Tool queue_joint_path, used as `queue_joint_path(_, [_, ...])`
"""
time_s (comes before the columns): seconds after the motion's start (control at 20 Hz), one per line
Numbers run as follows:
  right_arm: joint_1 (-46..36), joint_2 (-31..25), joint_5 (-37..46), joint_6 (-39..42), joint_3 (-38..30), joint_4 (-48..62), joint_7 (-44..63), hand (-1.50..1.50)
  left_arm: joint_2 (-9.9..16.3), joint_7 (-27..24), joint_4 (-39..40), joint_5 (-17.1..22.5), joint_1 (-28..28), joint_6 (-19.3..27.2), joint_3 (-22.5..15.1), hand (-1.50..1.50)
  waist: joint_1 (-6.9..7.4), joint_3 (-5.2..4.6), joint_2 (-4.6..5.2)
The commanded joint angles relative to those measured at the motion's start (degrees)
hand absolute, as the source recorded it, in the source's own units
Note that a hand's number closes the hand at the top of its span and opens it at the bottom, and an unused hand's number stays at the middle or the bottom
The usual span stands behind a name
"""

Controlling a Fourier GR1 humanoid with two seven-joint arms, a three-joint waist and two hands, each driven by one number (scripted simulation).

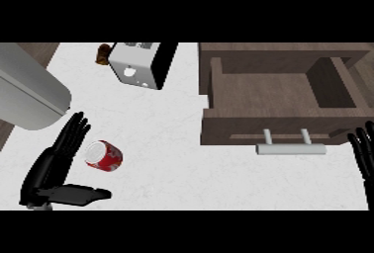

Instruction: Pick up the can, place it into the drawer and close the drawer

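A red can (pixel 104 155) with a silver end stands upright on the white counter (pixel 175 148), left of centre. My left hand (pixel 55 165) is just to its left, fingers straight and pointing up, thumb out below the can; it is open and holds nothing. The brown wooden drawer (pixel 270 94) stands pulled out at the upper right, empty inside, with a silver bar handle (pixel 290 147) on its front. My right hand (pixel 362 150) shows at the right edge beside the drawer front, fingers straight, open.
A white toaster (pixel 135 64) stands at the top centre with a small brown item (pixel 103 54) behind it. A large grey rounded object (pixel 29 94) fills the upper left.
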Motion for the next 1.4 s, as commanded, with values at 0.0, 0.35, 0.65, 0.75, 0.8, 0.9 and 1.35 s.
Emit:
queue_joint_path(0.0, [-0.97, -2.57, -4.47, 1.77, -3.45, -3.34, 5.62, -1.50, 3.04, -4.44, 3.13, 0.99, 1.41, -2.87, 3.02, -1.50, 0.06, -0.01, -0.03])
queue_joint_path(0.35, [-2.34, -0.09, -0.93, 1.37, -2.85, 3.10, -1.52, -1.50, 4.43, -14.04, 15.29, -1.56, 0.71, -4.19, 4.41, -1.50, 0.10, -0.01, 0.01])
queue_joint_path(0.65, [-4.11, -0.13, -0.67, 1.22, -2.76, 2.11, 2.17, -1.50, 5.45, -14.82, 19.75, -1.92, -2.28, -4.33, 4.89, -1.50, 0.09, 0.00, 0.00])
queue_joint_path(0.75, [-1.83, 2.69, 2.83, -0.10, 0.40, 0.42, -0.01, -1.50, 6.29, -17.97, 25.32, -3.38, -4.38, -3.78, 5.41, -1.50, -0.01, -0.01, 0.00])
queue_joint_path(0.8, [1.98, 2.87, 0.28, 1.68, 0.16, -4.09, 1.62, -1.50, 6.09, -17.61, 25.89, -2.92, -4.96, -4.09, 5.30, -1.50, -0.12, -0.01, -0.02])
queue_joint_path(0.9, [-0.57, 1.41, 1.06, 2.38, -0.96, -0.10, -0.50, -1.50, 5.32, -19.37, 30.64, -4.59, -8.33, -1.56, 4.96, -1.50, -0.11, -0.01, 0.01])
queue_joint_path(1.35, [-1.46, 0.88, -1.98, 2.38, -3.24, -5.48, 5.68, -1.50, 6.07, -26.15, 42.41, -5.76, -10.74, -0.88, 5.64, -1.50, -0.21, -0.03, 0.04])
